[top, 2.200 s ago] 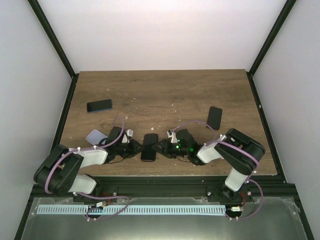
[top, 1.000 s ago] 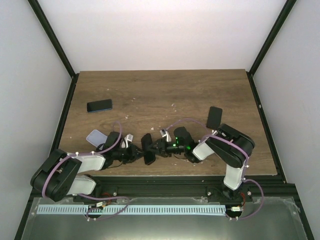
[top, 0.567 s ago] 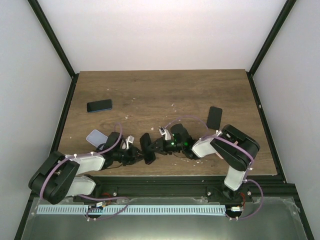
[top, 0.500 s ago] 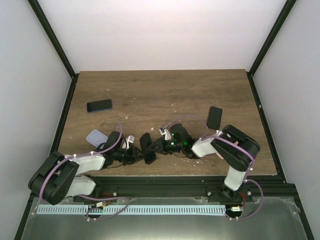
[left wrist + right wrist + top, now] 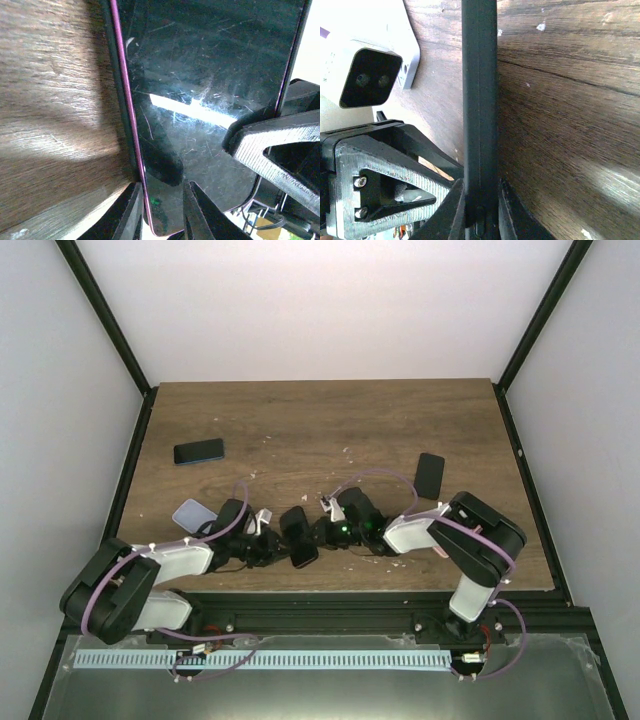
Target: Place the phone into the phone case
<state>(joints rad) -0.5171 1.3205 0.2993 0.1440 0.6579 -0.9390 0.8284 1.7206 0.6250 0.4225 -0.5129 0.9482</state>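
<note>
A dark phone (image 5: 298, 537) with a thin purple rim is held tilted up between both grippers near the table's front edge. My left gripper (image 5: 272, 546) is shut on its left corner; in the left wrist view the jaws (image 5: 162, 215) straddle the purple edge and the scratched screen (image 5: 210, 75) fills the view. My right gripper (image 5: 322, 533) is shut on its other end; in the right wrist view the phone (image 5: 480, 100) stands edge-on between the fingers (image 5: 480, 210). A pale case-like slab (image 5: 190, 513) lies to the left.
A black slab with a blue edge (image 5: 199, 451) lies at the far left of the wooden table (image 5: 330, 420). Another black slab (image 5: 430, 475) lies at the right. The front edge of the table is just below both grippers. White crumbs dot the wood.
The phone lay flat between the grippers 2.2 s ago. It has since been raised onto its edge, with both grippers staying on it.
</note>
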